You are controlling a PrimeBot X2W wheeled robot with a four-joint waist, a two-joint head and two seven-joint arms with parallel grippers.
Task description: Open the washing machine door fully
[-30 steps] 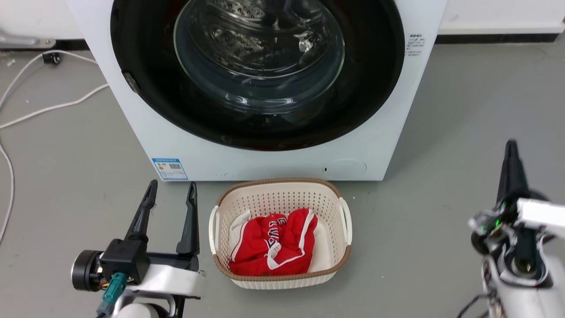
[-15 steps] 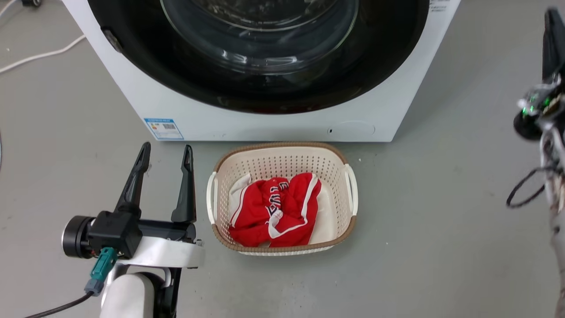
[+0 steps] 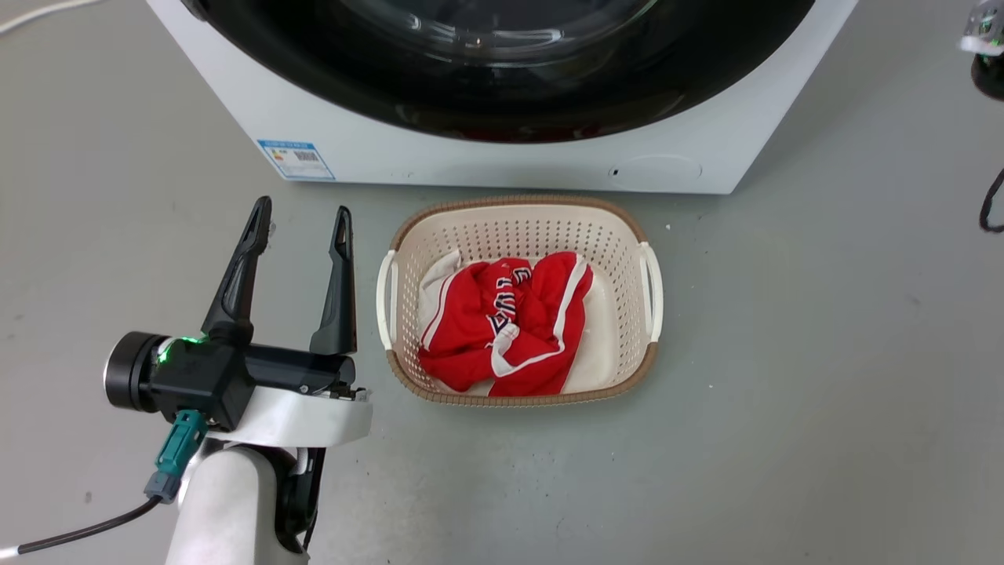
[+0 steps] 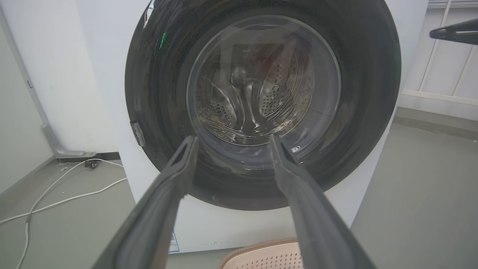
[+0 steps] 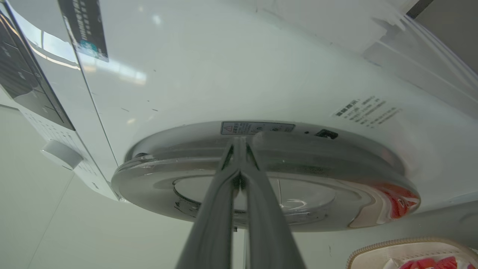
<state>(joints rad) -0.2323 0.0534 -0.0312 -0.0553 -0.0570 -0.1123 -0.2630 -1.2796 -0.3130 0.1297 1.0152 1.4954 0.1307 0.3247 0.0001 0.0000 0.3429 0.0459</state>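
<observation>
The washing machine (image 3: 439, 161) is a white box at the top of the head view. Its door (image 3: 502, 110), a glossy black disc with a clear glass bowl, stands slightly ajar. My left gripper (image 3: 302, 224) hovers open and empty above the floor, left of the basket, and points at the door (image 4: 231, 140). In the right wrist view my right gripper (image 5: 239, 144) is shut with nothing in it. Its tips sit close to the door's rim (image 5: 298, 175), seen edge-on. The right arm's wrist (image 3: 987, 55) shows at the head view's top right.
A cream perforated basket (image 3: 639, 235) holding a red garment (image 3: 502, 322) stands on the grey floor right in front of the machine. White cables (image 4: 56, 194) trail on the floor to the machine's left. A control knob (image 5: 61, 154) sits on the panel.
The head camera has tilted down, so the machine slid up the picture. My right arm rose from the lower right to the upper right edge. The left gripper stayed open beside the basket.
</observation>
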